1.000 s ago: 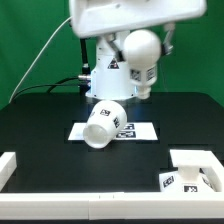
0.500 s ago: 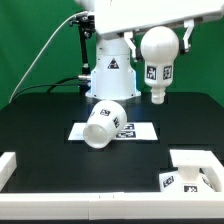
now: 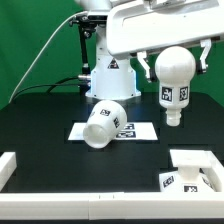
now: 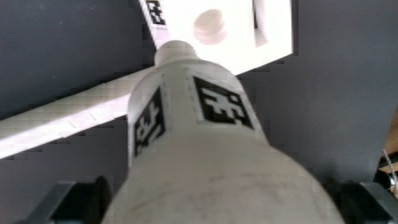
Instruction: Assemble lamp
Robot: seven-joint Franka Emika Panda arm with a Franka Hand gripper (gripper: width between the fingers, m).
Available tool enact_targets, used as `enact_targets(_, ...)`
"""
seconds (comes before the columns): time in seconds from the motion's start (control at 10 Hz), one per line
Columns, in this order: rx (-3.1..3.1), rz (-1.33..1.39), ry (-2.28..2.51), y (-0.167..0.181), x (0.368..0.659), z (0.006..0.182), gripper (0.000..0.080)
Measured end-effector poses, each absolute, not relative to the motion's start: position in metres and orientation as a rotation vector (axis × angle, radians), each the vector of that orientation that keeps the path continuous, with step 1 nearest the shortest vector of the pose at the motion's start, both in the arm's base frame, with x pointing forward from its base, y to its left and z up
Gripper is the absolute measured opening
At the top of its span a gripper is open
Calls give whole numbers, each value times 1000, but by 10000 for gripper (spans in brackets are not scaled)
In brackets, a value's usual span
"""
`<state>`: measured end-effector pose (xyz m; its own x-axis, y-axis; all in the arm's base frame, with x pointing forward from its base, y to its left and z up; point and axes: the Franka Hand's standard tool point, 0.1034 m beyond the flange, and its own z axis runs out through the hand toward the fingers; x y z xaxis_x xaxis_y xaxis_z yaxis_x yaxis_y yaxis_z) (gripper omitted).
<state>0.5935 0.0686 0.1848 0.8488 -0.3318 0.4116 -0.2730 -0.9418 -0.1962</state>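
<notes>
My gripper (image 3: pixel 175 68) is shut on the rounded white bulb (image 3: pixel 174 88) and holds it in the air at the exterior view's right, neck pointing down, a tag facing the camera. In the wrist view the bulb (image 4: pixel 205 130) fills the space between my fingers (image 4: pixel 80 200), and its neck points toward the flat square base (image 4: pixel 222 30) with a round hole. The base (image 3: pixel 195 165) lies at the table's front right, below the bulb. The cup-like shade (image 3: pixel 103 122) lies on its side in the middle.
The marker board (image 3: pixel 143 131) lies flat under and beside the shade. The white robot pedestal (image 3: pixel 110 75) stands behind it. A white rail (image 3: pixel 10 165) borders the table's front left corner. A green backdrop closes off the rear.
My gripper has carried the bulb toward the exterior view's right and lower. The bulb has stayed upright with its neck down. Shade and base have not moved.
</notes>
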Motion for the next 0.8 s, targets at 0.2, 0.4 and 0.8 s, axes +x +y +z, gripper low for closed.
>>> enact_targets(0.2,-2894,-676,477,68,593,183,575)
enact_targets(0.4,-2894,-685,469,69,593,182,575)
enact_targets(0.8,-2871,-734,440,96,607,165,575)
